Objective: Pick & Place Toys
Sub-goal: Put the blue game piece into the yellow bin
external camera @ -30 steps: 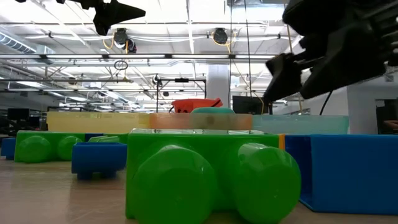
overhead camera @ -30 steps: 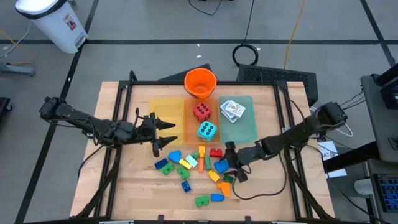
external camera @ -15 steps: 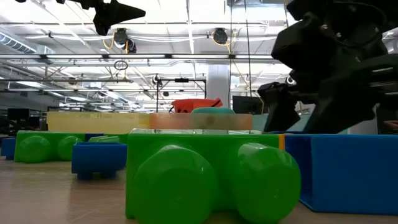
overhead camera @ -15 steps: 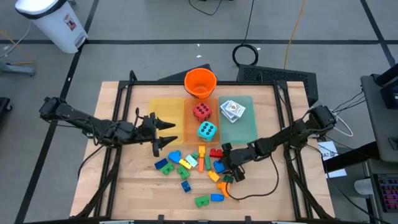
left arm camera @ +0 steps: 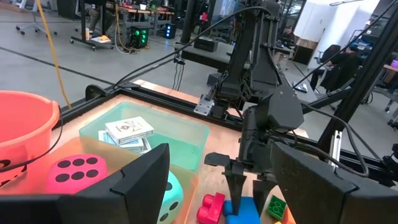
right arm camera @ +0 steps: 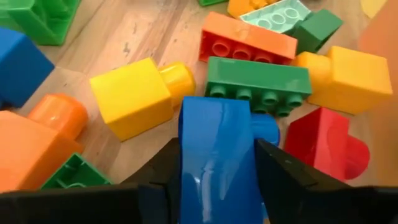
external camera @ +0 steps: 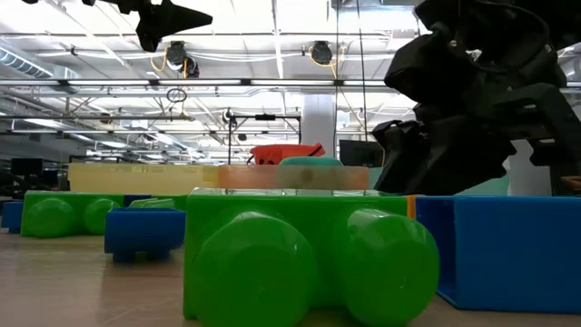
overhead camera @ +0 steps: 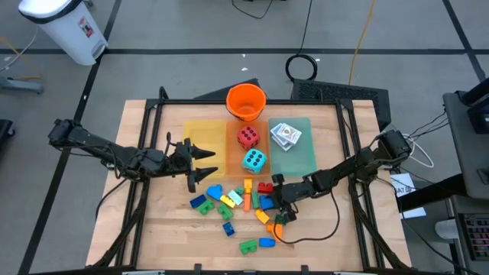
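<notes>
Blue brick (right arm camera: pixel 214 149) sits between the right tool's (right arm camera: pixel 214 177) fingers, still flat on the counter (right arm camera: pixel 130 37). Fingers are apart, one on each flank, clamped on it, so I judge the grasp is closed.

Packed round it just ahead of the tool: yellow brick (right arm camera: pixel 134 93), green brick (right arm camera: pixel 258 78), red brick (right arm camera: pixel 320 143), orange brick (right arm camera: pixel 245 40); tight quarters, neighbours may get nudged on lift.

Progress, judging by layout: red die (overhead camera: pixel 247 137) and teal die (overhead camera: pixel 254 160) are on the orange tray (overhead camera: pixel 262 145), card packs (overhead camera: pixel 285 134) on the green tray (overhead camera: pixel 306 156). Yellow tray (overhead camera: pixel 205 134) looks bare. The whole brick pile (overhead camera: pixel 241 206) is still loose on the counter, so most of the job remains.

Left tool (overhead camera: pixel 205 164) hangs off to the pile's side over the yellow tray's edge, fingers spread, holding nothing.
</notes>
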Action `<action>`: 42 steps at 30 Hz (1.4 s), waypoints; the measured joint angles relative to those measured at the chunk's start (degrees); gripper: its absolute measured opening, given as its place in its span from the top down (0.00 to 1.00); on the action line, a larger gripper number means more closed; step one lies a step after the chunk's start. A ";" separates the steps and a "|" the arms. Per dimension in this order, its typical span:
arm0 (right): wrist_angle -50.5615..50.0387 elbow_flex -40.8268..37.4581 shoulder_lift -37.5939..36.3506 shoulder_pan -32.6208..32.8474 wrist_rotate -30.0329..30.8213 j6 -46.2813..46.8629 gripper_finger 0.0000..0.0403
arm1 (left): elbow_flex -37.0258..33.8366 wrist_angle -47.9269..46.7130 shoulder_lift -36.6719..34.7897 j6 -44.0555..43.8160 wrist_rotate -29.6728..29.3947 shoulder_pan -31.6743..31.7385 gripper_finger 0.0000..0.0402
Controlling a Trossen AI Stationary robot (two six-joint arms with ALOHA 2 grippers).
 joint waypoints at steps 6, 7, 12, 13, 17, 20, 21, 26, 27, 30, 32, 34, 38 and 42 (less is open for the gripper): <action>-0.09 -0.04 0.03 0.55 0.34 2.10 0.70 | 0.00 0.00 0.00 -0.02 0.00 0.00 0.30; -0.11 -0.04 0.04 0.77 0.47 2.08 0.69 | 0.00 -0.01 0.00 -0.02 0.00 0.00 0.30; -1.23 -0.26 -2.28 1.52 -0.03 2.06 0.68 | 0.00 -0.02 0.00 -0.02 0.00 0.00 0.30; -1.49 -0.33 -3.09 1.55 -0.15 2.08 0.68 | 0.00 0.00 0.00 -0.03 0.00 0.00 0.30; -1.49 -0.43 -7.31 1.47 -0.08 1.52 0.68 | 0.00 0.00 0.00 -0.08 0.00 0.00 0.30; -1.45 -0.37 -10.18 1.51 -0.15 0.28 0.69 | 0.00 0.07 0.00 -3.32 0.00 0.00 0.30; -1.44 -0.37 -10.72 1.51 -0.15 -0.07 0.69 | 0.00 0.07 0.00 -5.20 0.00 0.00 0.30; -1.16 -0.31 -12.79 1.49 0.20 -1.30 0.69 | -0.01 1.58 4.33 -13.02 -0.97 1.01 0.30; -1.17 -0.28 -12.87 1.51 0.27 -1.79 0.69 | -0.09 2.25 5.85 -14.69 -0.98 1.19 0.30; -1.25 -0.31 -12.91 1.51 2.13 -2.59 0.69 | 0.09 9.70 12.55 -19.77 -0.91 1.96 0.30; -1.20 -0.28 -12.97 1.51 4.44 -3.74 0.69 | -0.10 13.96 17.30 -22.89 -0.87 2.35 0.30; -1.12 -0.28 -12.96 1.49 6.20 -4.77 0.69 | 0.35 19.66 21.90 -26.27 -0.93 2.84 0.30; 0.28 -0.27 -12.98 1.49 7.93 -6.62 0.69 | 2.57 24.98 28.92 -29.61 -0.96 2.95 0.30; 3.21 -0.24 -12.98 1.49 8.07 -9.10 0.69 | 6.30 25.50 33.88 -30.63 -0.92 2.95 0.30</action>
